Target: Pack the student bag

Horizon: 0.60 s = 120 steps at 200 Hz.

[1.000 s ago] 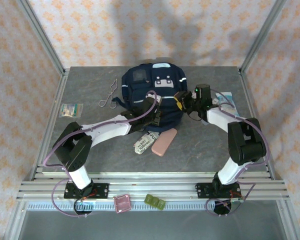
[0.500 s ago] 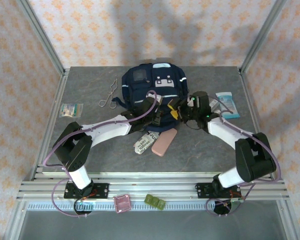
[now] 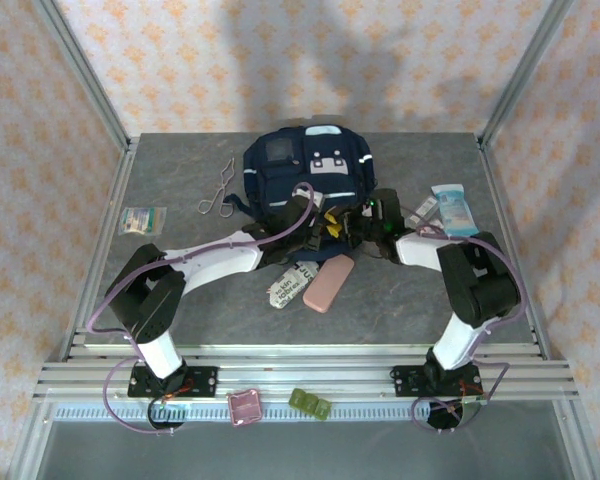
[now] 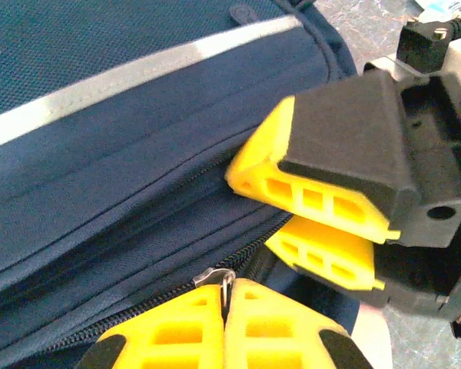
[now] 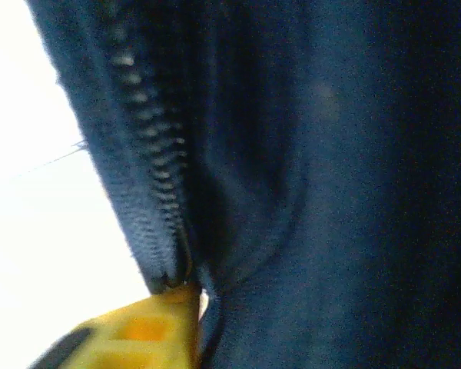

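While one student bag (image 3: pixel 305 170) lies mid-table: one pink case (image 3: pixel 329 284), one teal-white packet (image 3: pixel 452 208).

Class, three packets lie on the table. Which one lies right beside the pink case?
The white printed packet, alongside the pink case at centre. The green packet lies far left, the blue packet far right.

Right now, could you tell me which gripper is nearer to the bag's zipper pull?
Left. The left gripper is pinched shut on the zipper pull; the right gripper sits just beside it against the student bag.
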{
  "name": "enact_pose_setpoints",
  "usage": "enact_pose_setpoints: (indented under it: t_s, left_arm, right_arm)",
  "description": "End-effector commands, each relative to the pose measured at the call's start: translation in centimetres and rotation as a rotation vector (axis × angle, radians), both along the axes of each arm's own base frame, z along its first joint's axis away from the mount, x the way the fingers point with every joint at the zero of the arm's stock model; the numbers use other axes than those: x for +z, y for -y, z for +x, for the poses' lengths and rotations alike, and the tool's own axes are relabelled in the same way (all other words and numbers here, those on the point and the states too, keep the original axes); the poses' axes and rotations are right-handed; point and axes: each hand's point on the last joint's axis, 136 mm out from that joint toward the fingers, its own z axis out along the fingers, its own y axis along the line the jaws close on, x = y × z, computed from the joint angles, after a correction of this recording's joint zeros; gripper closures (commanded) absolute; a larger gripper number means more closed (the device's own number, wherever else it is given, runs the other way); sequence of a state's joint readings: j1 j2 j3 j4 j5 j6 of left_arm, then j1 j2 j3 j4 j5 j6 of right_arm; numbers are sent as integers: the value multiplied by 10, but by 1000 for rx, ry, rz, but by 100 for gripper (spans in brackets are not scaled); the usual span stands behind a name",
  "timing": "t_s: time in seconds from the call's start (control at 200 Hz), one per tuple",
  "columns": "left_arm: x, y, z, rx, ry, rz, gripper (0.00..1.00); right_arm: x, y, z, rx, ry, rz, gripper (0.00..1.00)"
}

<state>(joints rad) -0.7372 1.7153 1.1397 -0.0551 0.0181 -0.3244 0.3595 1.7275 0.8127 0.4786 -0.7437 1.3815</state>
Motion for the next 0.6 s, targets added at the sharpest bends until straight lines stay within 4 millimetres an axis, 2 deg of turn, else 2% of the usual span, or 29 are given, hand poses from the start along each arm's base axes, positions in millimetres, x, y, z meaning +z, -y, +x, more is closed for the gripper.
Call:
enact_pose_setpoints:
  t_s: [0.0,0.015,0.135,0.265,0.435,0.596]
  left_arm:
    - [7,4,2,9,48,-22,100]
    - [6,2,1,15,48,-15,100]
    - [-5,-26,7,105,52,91,100]
    - [-9,-77,18,256,83,192,100]
    - [-9,-147,32,437,87,188,100]
    - [-6,-187,44,549,110,190,100]
  right_arm:
    - [8,10,19,-131,19,48,97]
    - [7,11,19,-135,19,42,100]
    - [6,14,18,-123,29,25,100]
    - [12,19,12,-117,64,19,100]
    - [15,33,1,-115,90,0,100]
    - [24,42,-4,-106,129,-4,100]
